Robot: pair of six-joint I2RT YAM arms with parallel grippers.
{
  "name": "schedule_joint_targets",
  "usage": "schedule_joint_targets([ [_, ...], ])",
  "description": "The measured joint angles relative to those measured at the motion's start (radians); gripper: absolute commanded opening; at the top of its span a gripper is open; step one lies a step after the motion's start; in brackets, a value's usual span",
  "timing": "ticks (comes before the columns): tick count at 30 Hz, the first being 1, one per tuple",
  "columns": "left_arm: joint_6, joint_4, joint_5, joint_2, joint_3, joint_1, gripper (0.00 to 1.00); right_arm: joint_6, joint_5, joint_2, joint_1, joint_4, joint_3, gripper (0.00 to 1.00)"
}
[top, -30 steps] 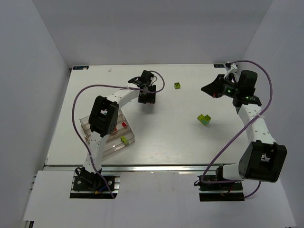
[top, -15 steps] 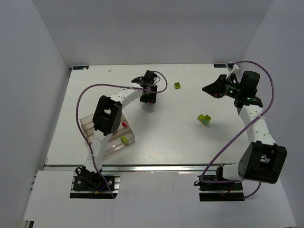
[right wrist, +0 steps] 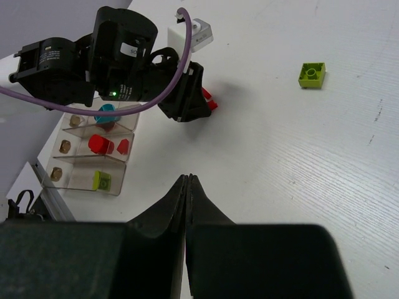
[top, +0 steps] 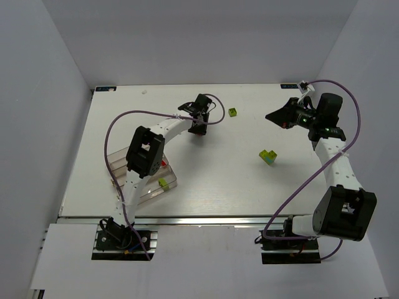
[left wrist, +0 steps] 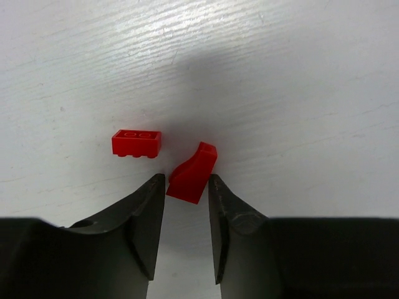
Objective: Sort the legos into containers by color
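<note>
Small red sloped lego (left wrist: 192, 174) is seen on table (left wrist: 299, 75) betw. left gripper (left wrist: 186, 180) jaws, part-open, nothing gripped. Right gripper (right wrist: 187, 187) closed, empty. Brick judged light, rigid, slick; best pinched across flat sides.

Nothing here can be read with certainty. In the right wrist view, the black housing of the left arm (right wrist: 115, 37) carries a small white sticker (right wrist: 129, 50) with dark printed characters. They are too small and blurred to say which letters or numbers they are. In the left wrist view, the red legos (left wrist: 136, 143) show no readable letters on their studs.
</note>
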Motion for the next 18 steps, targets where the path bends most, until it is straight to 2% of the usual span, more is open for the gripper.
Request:
schedule_joint_targets([
  [5, 0.006, 0.01, -0.013, 0.01, 0.014, -0.004, 0.3, 0.006, -0.007, 0.0, 0.0, 0.013, -0.007, 0.03],
  [7, 0.01, 0.012, -0.019, 0.011, 0.014, -0.005, 0.2, 0.008, -0.008, 0.0, -0.001, 0.017, -0.013, 0.03],
  [10, 0.012, 0.016, -0.028, 0.011, 0.014, -0.005, 0.11, 0.01, -0.009, 0.0, -0.001, 0.018, -0.016, 0.04],
  [14, 0.019, 0.053, -0.03, -0.003, -0.019, -0.008, 0.08, 0.01, -0.016, 0.0, -0.001, 0.019, -0.016, 0.06],
  [18, 0.029, 0.082, -0.023, -0.081, -0.132, -0.01, 0.08, 0.01, -0.028, 0.0, -0.002, 0.018, -0.016, 0.07],
])
